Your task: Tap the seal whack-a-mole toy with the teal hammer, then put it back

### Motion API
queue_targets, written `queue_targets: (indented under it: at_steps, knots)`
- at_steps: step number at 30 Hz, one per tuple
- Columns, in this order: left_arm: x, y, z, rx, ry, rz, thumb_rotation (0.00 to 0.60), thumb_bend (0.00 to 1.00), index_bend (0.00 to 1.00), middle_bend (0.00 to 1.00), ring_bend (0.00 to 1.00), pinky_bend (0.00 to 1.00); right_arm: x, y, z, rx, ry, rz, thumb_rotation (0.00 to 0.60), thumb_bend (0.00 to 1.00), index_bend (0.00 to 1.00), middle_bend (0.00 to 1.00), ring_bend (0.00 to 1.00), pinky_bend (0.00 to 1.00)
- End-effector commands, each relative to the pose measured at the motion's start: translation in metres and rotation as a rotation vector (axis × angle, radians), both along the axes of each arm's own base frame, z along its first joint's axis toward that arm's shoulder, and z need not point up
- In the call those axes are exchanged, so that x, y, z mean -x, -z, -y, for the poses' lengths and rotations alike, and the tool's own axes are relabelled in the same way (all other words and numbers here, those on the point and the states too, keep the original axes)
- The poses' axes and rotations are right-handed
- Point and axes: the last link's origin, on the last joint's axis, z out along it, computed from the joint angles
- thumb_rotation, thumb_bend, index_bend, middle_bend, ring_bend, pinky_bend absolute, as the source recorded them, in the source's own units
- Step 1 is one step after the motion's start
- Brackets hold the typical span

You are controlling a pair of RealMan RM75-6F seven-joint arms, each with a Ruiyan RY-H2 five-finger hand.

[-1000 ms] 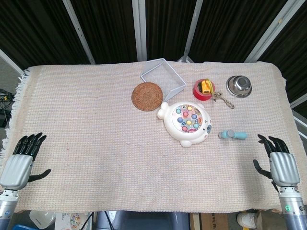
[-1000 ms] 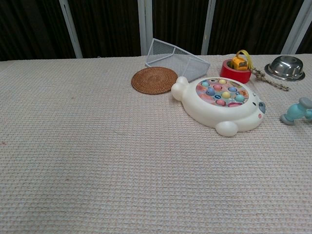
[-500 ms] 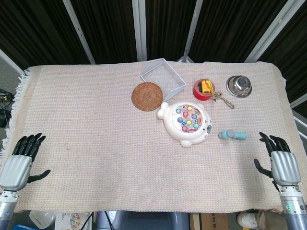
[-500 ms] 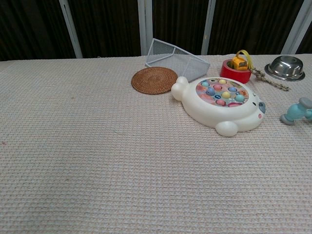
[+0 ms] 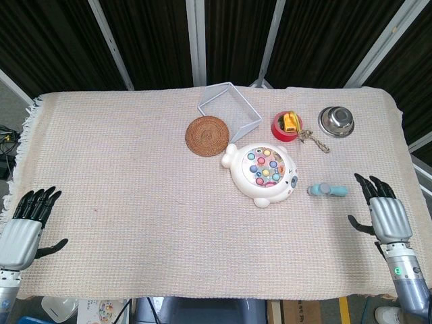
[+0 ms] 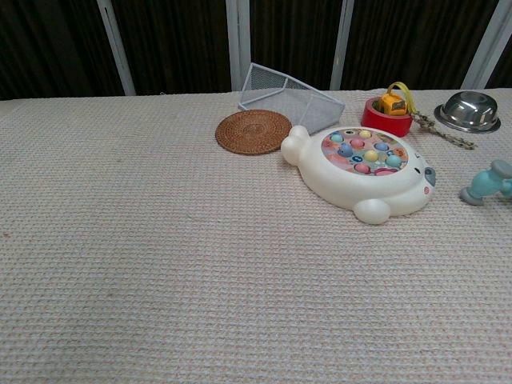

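Note:
The white seal whack-a-mole toy lies right of the table's middle, its round face studded with coloured buttons. To its right the teal hammer lies flat on the cloth, cut off by the chest view's right edge. My right hand hovers near the table's front right, fingers spread and holding nothing, a short way in front and to the right of the hammer. My left hand is at the front left corner, fingers apart and empty. Neither hand shows in the chest view.
A round woven coaster and a tipped wire basket lie behind the toy. A red tape roll with a yellow toy on it, a rope piece and a steel bowl stand at the back right.
My right hand has moved forward and slightly left, toward the hammer. My left hand has slipped a little back toward the table's front edge. The objects have not moved.

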Motion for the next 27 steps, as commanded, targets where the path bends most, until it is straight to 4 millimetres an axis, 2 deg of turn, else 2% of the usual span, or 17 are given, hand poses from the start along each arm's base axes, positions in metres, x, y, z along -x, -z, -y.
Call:
queue_targets:
  at_steps: [1,9,15,27]
  knots:
    - [-0.001,-0.001,0.001,0.000,0.004,-0.002,0.600,0.13,0.00,0.00,0.00,0.00,0.001,0.004,0.024,-0.040,0.020,-0.029,0.600,0.29,0.06,0.19,0.08,0.14]
    - [-0.005,-0.004,0.006,-0.006,0.020,-0.009,0.600,0.13,0.00,0.00,0.00,0.00,0.014,0.033,0.060,-0.144,0.095,-0.060,0.600,0.29,0.10,0.19,0.08,0.14]
    - [-0.007,-0.006,0.008,-0.015,0.025,-0.015,0.600,0.13,0.00,0.00,0.00,0.00,0.022,0.057,0.075,-0.199,0.133,-0.074,0.600,0.29,0.15,0.19,0.08,0.14]
    - [-0.008,-0.005,0.006,-0.011,0.024,-0.018,0.600,0.13,0.00,0.00,0.00,0.00,0.023,0.075,0.095,-0.220,0.159,-0.062,0.600,0.29,0.29,0.31,0.18,0.14]
